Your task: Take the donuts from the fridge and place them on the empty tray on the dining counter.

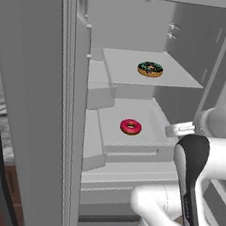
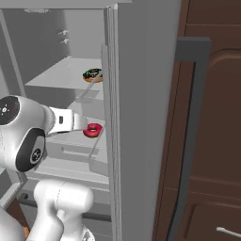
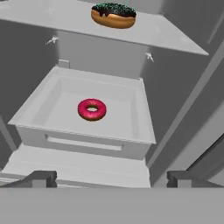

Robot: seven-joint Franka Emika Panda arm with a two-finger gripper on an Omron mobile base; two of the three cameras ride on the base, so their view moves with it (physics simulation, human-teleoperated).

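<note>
Fridge (image 1: 31, 99) stands open. Chocolate-frosted donut (image 1: 150, 69) sits on the upper shelf (image 1: 180, 76); red-frosted donut (image 3: 92, 109) lies flat in the shallow white drawer (image 3: 131, 135) below it. Pincer (image 3: 111, 178) spread wide, holding nothing, outside the drawer's front edge, well apart from both donuts.
</note>
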